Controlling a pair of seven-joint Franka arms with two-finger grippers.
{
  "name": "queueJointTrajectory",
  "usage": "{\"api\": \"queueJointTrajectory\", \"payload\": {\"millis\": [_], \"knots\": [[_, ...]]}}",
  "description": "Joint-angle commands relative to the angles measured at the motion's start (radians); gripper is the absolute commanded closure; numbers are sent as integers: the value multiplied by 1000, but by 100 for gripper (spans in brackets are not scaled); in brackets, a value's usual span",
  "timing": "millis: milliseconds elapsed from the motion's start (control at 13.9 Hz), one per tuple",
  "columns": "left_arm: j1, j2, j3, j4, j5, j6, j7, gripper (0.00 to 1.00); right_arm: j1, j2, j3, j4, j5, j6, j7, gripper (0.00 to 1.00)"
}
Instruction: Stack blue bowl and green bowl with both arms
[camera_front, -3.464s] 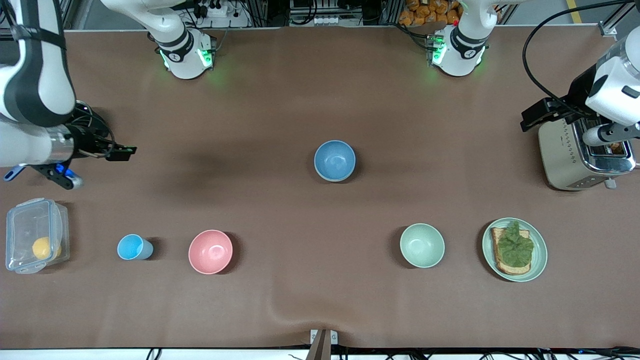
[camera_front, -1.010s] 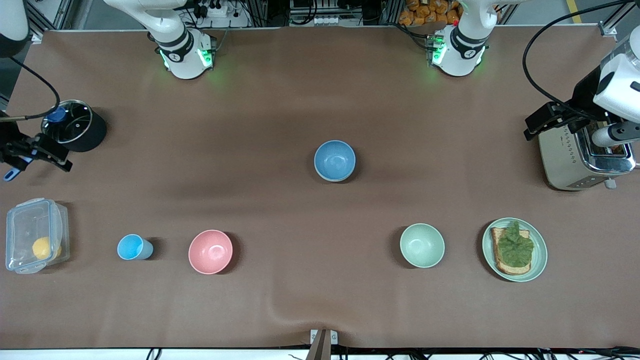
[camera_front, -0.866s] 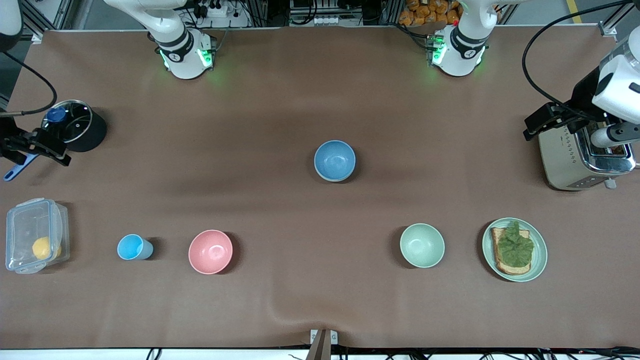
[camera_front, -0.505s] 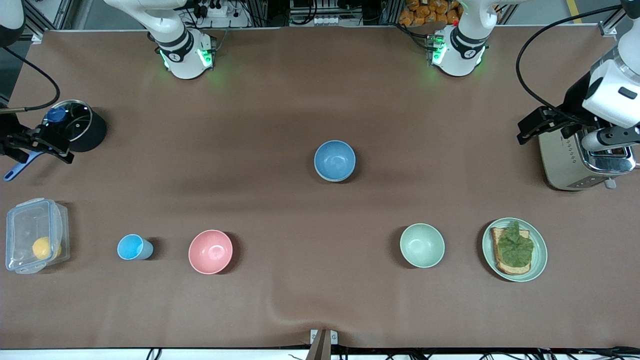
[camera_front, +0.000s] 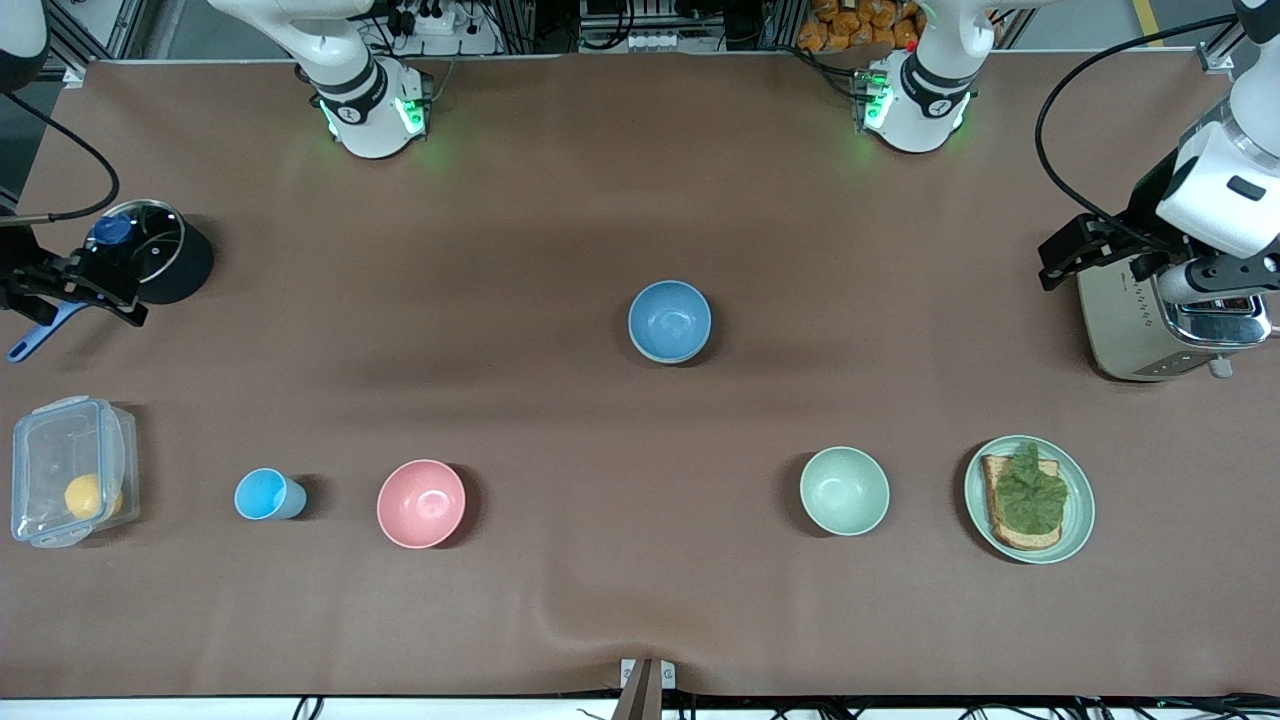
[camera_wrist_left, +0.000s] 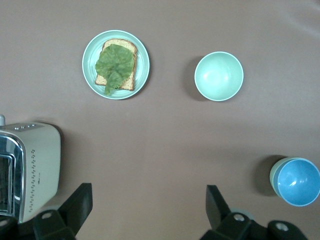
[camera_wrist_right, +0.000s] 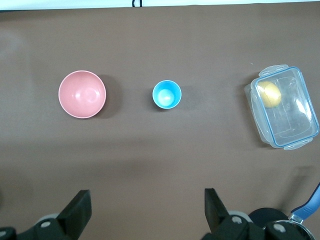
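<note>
A clear lidded plastic box is holding a yellow fruit; a mint-green plate is carrying lettuce-topped toast. The round blue bowl is sitting empty mid-table, the sage-green bowl nearer the camera, both well apart from the spread-fingered left gripper by the toaster and the spread-fingered right gripper by a black pot.

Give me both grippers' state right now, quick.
Left gripper: open, holding nothing, up beside the cream metal toaster.
Right gripper: open, holding nothing, up beside the black lidded pot.
</note>
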Motion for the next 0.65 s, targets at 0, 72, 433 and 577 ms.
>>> {"api": "queueJointTrajectory", "payload": {"millis": [0,72,433,577], "knots": [[7,-5,-4,4,23,8,49,0,-28,-9,26,6,-11,-16,2,0],[8,-5,-5,4,23,2,49,0,-29,-10,26,6,-11,-16,1,0],[7,-6,-5,4,23,-14,47,0,-31,-9,24,6,-11,-33,4,0],[7,-8,-5,4,23,-18,49,0,-31,-9,24,8,-11,-35,4,0]]}}
